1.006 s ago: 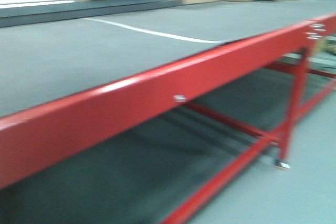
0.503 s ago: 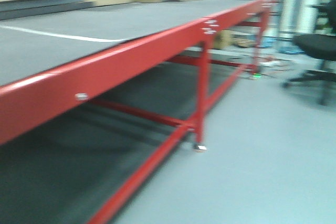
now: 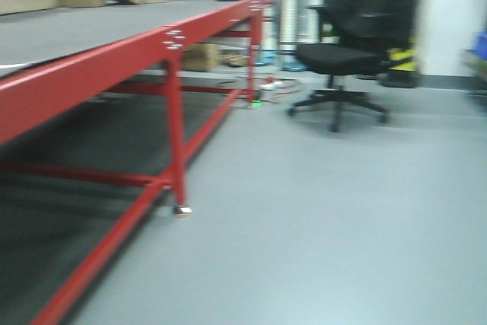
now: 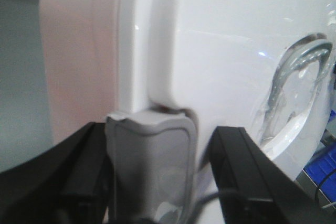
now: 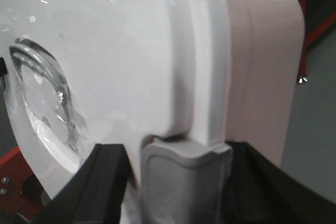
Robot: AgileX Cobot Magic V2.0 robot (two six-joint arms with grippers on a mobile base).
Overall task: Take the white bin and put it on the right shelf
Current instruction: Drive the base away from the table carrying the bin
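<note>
The white bin (image 4: 79, 56), a large pale pinkish-white plastic tub with rounded corners and a glossy white lid (image 4: 226, 51), is hanging between the two arms, off the ground. In the front-facing view only its pale underside is showing, as a band along the top edge, above a long red-framed metal table (image 3: 91, 66) with a grey top.

The left gripper (image 4: 152, 182) is pressing in at one end of the tub. Its black fingers (image 4: 84, 171) are straddling a grey plastic latch tab (image 4: 152, 150) that is hooking up over the lid's rim. One finger is lying against the tab and the other is sitting just beside it, so the jaws are standing narrow and are holding the tub by this tab. The lid's clear recessed handle (image 4: 294, 93) is showing off to one side of the tab.

The right gripper (image 5: 181, 182) is doing the same at the opposite end. Its dark fingers (image 5: 105, 182) are closing on a matching grey tab (image 5: 184, 166) from both sides, and the pinkish side wall is rising just past it.

Beyond the table a black swivel office chair (image 3: 338, 58) is standing on the smooth grey floor (image 3: 342, 226). A brown cardboard box (image 3: 202, 57) is sitting under the table's far end. A blue plastic crate (image 4: 320, 177) is peeking in at the lower corner of the left wrist view.
</note>
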